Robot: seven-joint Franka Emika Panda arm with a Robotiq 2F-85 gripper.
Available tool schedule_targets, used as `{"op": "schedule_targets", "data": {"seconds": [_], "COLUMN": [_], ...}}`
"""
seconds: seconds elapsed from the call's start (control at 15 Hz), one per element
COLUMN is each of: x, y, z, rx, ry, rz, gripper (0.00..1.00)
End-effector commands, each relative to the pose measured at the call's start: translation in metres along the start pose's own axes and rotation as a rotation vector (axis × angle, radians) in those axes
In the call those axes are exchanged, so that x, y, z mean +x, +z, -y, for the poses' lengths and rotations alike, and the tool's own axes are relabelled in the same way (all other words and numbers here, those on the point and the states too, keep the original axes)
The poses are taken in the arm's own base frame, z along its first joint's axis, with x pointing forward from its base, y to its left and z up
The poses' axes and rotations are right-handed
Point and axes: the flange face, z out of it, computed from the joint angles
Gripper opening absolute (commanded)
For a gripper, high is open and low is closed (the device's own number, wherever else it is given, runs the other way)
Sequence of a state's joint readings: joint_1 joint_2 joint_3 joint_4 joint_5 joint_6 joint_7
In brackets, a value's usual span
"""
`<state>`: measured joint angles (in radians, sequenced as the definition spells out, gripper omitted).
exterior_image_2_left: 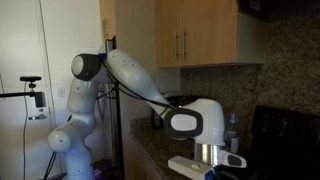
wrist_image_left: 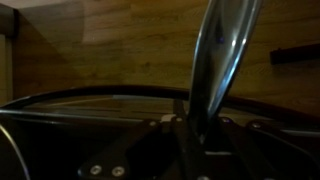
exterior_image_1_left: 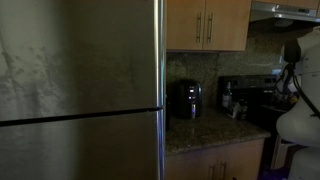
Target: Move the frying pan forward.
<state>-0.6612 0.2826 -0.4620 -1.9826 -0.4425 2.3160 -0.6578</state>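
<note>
Fingers (wrist_image_left: 168, 135): clenched on the handle; they are dark and blurred at the bottom of the wrist view.
Handle (wrist_image_left: 222, 55): shiny metal whose lower end runs down between the fingers.
Frying pan (wrist_image_left: 100, 95): right at the fingers, its dark rim arcing across the wrist view; not made out in either exterior view.
Arm (exterior_image_2_left: 130, 75): its wrist hangs low beside the stove (exterior_image_2_left: 285, 130).
Step in hand: probably shifting the pan by its handle.
Doing it well: grip near the handle's root, keep the pan level and move it straight so it does not swivel.
Long axis: along the handle, near upright in the wrist view, leaning to the upper right.
</note>
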Motion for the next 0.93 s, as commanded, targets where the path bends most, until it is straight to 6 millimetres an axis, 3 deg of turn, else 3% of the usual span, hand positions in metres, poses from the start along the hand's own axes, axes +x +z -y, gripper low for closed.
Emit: {"op": "schedule_targets", "data": {"seconds": [0.0,0.27,0.4,0.47,0.53,0.67,0.87], "x": [-0.011,-0.013,-0.014,0.002,0.015,0.024,0.035], "y": [-0.018,-0.019,-0.018,-0.06,-0.061,-0.098,-0.119], "z": [-0.003,0.0,0.011,0.047,0.048,0.05,0.061], "rx": [-0.042,0.01,0.144,0.208,0.251,0.316,0.192], "ry": [-0.116,-0.224,-0.214,-0.183,-0.127,-0.023,0.046], "rz": [-0.142,-0.252,-0.281,-0.27,-0.233,-0.209,-0.177], "gripper": [0.02,0.02,0.02,0.02,0.02,0.02,0.02]}}
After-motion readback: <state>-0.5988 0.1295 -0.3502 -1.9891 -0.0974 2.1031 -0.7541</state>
